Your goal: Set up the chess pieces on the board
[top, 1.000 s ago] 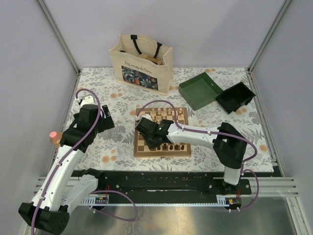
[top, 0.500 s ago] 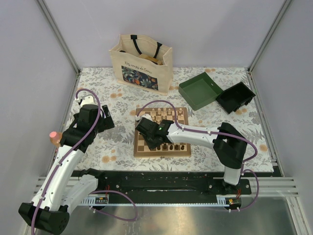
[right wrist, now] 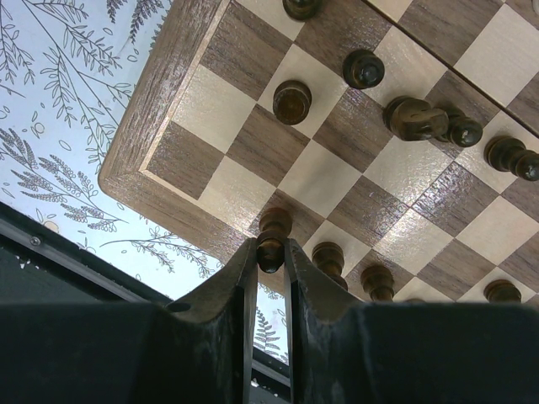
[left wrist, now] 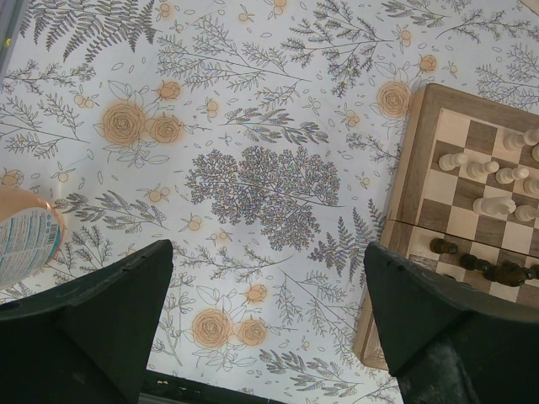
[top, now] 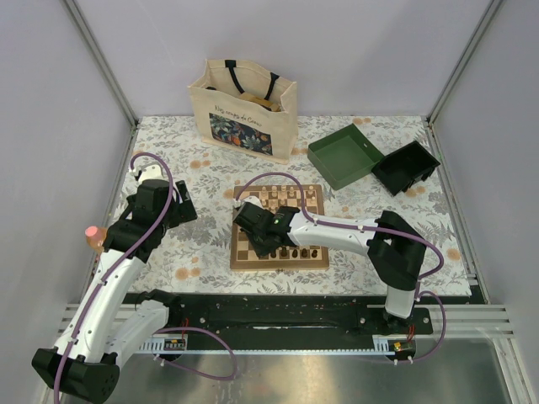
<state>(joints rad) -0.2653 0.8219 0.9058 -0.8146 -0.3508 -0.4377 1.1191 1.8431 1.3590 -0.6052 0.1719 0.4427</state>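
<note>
The board (top: 278, 266) lies in the middle of the floral cloth. Pale chess pieces (top: 286, 198) stand along its far side and dark ones (top: 303, 252) along its near side. My right gripper (top: 257, 240) hangs low over the board's near left corner (right wrist: 160, 93), shut (right wrist: 269, 248) on an upright dark brown piece (right wrist: 273, 229). More dark pieces (right wrist: 292, 99) stand on nearby squares. My left gripper (left wrist: 265, 252) hovers open over the bare cloth left of the board (left wrist: 410, 168), with nothing between its fingers.
A printed tote bag (top: 244, 108) stands at the back. An open green box (top: 344, 156) and its black half (top: 406, 167) sit at the back right. An orange, pink-capped container (top: 94, 236) stands at the far left, beside my left fingers (left wrist: 25, 240).
</note>
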